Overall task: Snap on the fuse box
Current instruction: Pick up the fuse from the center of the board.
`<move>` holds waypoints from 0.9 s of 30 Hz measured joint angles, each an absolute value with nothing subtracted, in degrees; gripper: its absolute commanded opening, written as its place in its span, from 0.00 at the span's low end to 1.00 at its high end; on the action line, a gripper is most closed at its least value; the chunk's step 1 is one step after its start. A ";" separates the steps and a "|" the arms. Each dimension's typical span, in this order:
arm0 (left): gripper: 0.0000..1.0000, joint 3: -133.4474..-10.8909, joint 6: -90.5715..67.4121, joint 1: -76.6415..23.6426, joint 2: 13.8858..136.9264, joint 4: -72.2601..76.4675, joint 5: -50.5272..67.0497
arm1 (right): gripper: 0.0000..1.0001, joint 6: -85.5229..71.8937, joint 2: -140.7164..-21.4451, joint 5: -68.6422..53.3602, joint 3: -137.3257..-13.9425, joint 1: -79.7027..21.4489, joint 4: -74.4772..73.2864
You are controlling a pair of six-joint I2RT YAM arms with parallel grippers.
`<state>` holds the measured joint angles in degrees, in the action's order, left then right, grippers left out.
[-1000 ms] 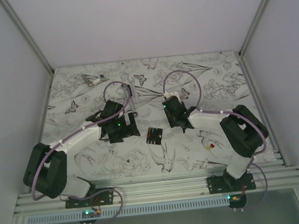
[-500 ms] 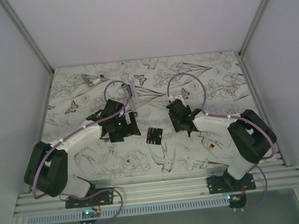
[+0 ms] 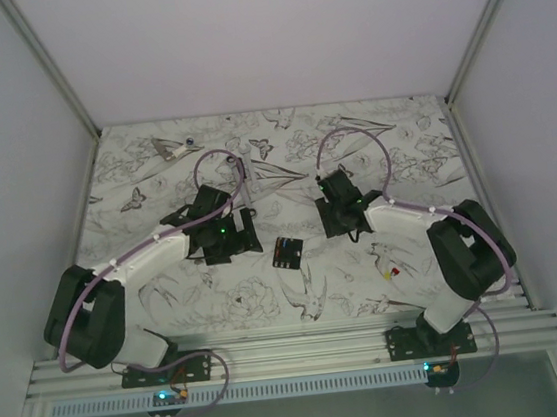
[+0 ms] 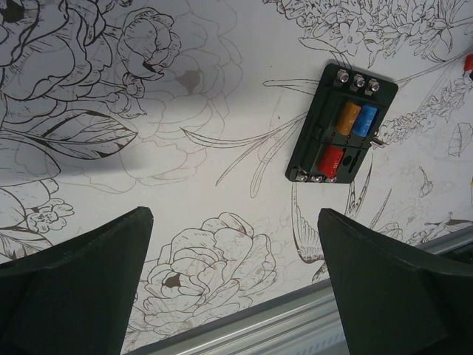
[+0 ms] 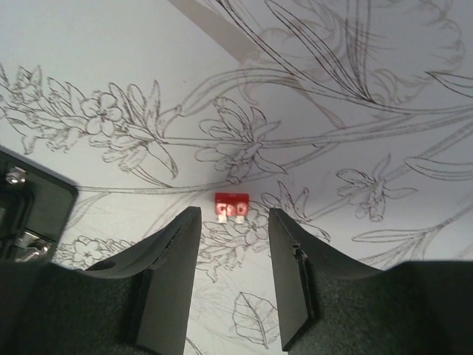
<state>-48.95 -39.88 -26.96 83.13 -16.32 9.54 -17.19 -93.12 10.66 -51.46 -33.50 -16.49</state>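
Top external: on the table (image 3: 412, 143) the fuse box (image 3: 287, 253) lies between the two sets of jaws. The left gripper (image 4: 233, 222) gapes wide and empty, box ahead-right of its jaws; the right gripper (image 5: 233, 231) is half apart, empty, a red fuse (image 5: 230, 206) just past its tips. Closing now would likely miss or flick the flat fuse.

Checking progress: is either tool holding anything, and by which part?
Nothing is held. The left tool gapes empty; the small red plastic fuse lies untouched between the tips of the open right tool.
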 measured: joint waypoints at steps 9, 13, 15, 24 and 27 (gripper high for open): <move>1.00 -48.90 -39.94 -26.96 82.74 -16.32 9.52 | 0.43 -17.30 -97.21 9.54 -55.79 -33.50 -19.09; 1.00 -48.90 -40.03 -26.96 82.74 -16.32 9.52 | 0.42 -17.37 -98.00 9.91 -55.99 -33.50 -20.51; 1.00 -48.90 -40.03 -26.96 82.74 -16.32 9.52 | 0.42 -17.37 -98.21 9.96 -56.16 -33.50 -21.10; 1.00 -48.90 -40.05 -26.96 82.74 -16.32 9.52 | 0.41 -17.37 -99.44 9.91 -57.32 -33.50 -21.47; 1.00 -48.90 -40.05 -26.96 82.74 -16.32 9.54 | 0.37 -17.37 -99.81 9.91 -57.69 -33.50 -21.43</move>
